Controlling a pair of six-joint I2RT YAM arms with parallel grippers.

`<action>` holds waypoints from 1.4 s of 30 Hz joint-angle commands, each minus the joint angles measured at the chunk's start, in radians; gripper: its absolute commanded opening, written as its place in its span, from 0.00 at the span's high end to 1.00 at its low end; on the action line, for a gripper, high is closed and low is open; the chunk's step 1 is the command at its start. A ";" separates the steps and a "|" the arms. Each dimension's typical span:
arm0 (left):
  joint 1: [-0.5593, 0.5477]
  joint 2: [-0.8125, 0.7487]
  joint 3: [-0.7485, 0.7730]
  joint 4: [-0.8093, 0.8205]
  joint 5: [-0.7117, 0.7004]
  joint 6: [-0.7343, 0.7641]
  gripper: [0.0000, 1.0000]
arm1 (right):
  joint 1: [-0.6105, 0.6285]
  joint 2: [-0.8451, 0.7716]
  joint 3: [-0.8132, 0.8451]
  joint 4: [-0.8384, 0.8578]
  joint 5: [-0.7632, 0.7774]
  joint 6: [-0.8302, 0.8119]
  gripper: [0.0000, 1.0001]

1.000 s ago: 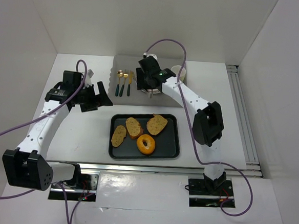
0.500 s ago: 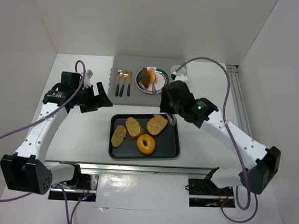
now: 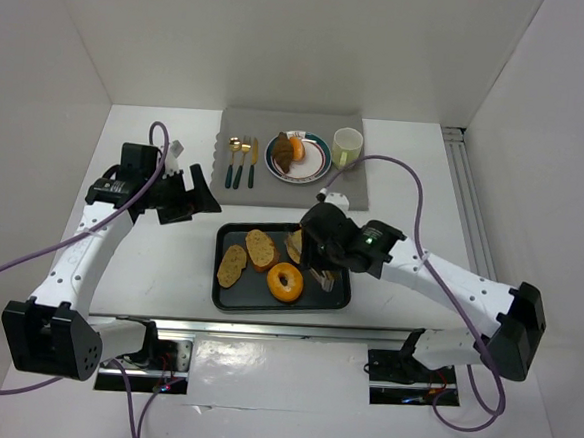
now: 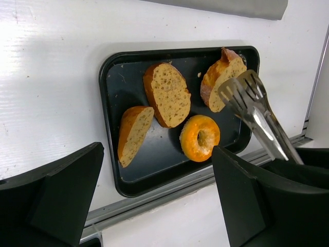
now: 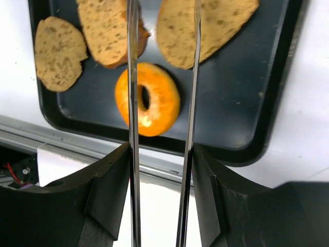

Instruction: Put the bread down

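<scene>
The tray (image 3: 257, 295) sits on the table (image 3: 169, 261) near its front edge. In it, 3 bread slices (image 3: 261, 248) lie in a row along the back, with the bagel (image 3: 286, 282) before them. My right tool (image 3: 321, 269) hangs over the tray's right half with the tongs (image 5: 132, 103). My left tool (image 3: 178, 193) is left of the tray. Behind the tray, a mat (image 3: 274, 193) bears cutlery (image 3: 241, 162) left, a plate (image 3: 321, 163) centre and a cup (image 3: 347, 145) right.

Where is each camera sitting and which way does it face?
Top external: above and behind the robot, looking down at the table; left gripper and right gripper show.
Left wrist: beside the tray, looking down across it; own fingers at the bottom.
Right wrist: over the tray, looking down along the tongs; own fingers show.
Shared: both wrist views show the bagel and tongs.
</scene>
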 commanded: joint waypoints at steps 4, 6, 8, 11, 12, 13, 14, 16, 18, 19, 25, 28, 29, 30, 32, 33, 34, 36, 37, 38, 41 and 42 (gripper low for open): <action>0.006 -0.032 -0.008 0.018 0.025 0.021 0.00 | 0.069 0.073 0.112 -0.140 0.178 0.116 0.44; 0.006 -0.032 -0.008 0.018 0.025 0.021 0.00 | 0.069 0.019 0.112 -0.159 0.236 0.142 0.44; 0.006 -0.032 -0.017 0.018 0.025 0.021 0.00 | 0.069 -0.047 0.069 -0.150 0.236 0.156 0.44; 0.006 -0.032 -0.017 0.029 0.037 0.021 0.00 | 0.008 -0.107 0.008 -0.056 0.151 0.135 0.44; 0.006 -0.023 -0.017 0.029 0.037 0.021 0.00 | -0.005 -0.140 -0.038 -0.030 0.096 0.135 0.44; 0.006 -0.023 -0.017 0.029 0.037 0.021 0.00 | -0.014 -0.156 -0.063 0.022 0.069 0.135 0.44; 0.006 -0.023 -0.017 0.029 0.037 0.021 0.00 | -0.023 -0.171 -0.086 0.049 0.045 0.135 0.44; 0.006 -0.023 -0.017 0.029 0.037 0.021 0.00 | -0.037 -0.213 -0.152 0.096 -0.001 0.161 0.44; 0.006 -0.023 -0.017 0.029 0.037 0.021 0.00 | -0.057 -0.239 -0.192 0.123 -0.011 0.192 0.44; 0.006 -0.023 -0.017 0.029 0.037 0.021 0.00 | -0.057 -0.239 -0.201 0.137 -0.023 0.204 0.44; 0.006 -0.023 -0.026 0.038 0.037 0.021 0.00 | -0.075 -0.250 -0.279 0.174 -0.057 0.259 0.44; 0.006 -0.023 -0.026 0.038 0.037 0.021 0.00 | -0.085 -0.259 -0.311 0.195 -0.048 0.281 0.44; 0.006 -0.023 -0.026 0.038 0.037 0.021 0.00 | -0.085 -0.259 -0.312 0.195 -0.048 0.281 0.44; 0.006 -0.023 -0.026 0.038 0.037 0.021 0.00 | -0.095 -0.268 -0.312 0.195 -0.048 0.281 0.44; 0.006 -0.023 -0.026 0.038 0.037 0.021 0.00 | -0.104 -0.268 -0.322 0.195 -0.048 0.281 0.44; 0.006 -0.023 -0.026 0.038 0.037 0.021 0.00 | -0.105 -0.277 -0.322 0.195 -0.048 0.281 0.44; 0.006 -0.023 -0.026 0.038 0.037 0.021 0.00 | -0.105 -0.277 -0.334 0.195 -0.048 0.291 0.44; 0.006 -0.013 -0.037 0.047 0.047 0.021 0.00 | -0.114 -0.286 -0.351 0.205 -0.048 0.300 0.44; 0.006 -0.013 -0.037 0.047 0.047 0.021 0.00 | -0.124 -0.296 -0.365 0.205 -0.048 0.301 0.44; 0.006 -0.013 -0.037 0.047 0.047 0.021 0.01 | -0.124 -0.296 -0.374 0.215 -0.060 0.310 0.44; 0.006 -0.013 -0.037 0.047 0.047 0.021 0.01 | -0.144 -0.305 -0.413 0.258 -0.100 0.319 0.44; 0.006 -0.013 -0.037 0.047 0.047 0.030 0.01 | -0.144 -0.305 -0.422 0.270 -0.100 0.319 0.44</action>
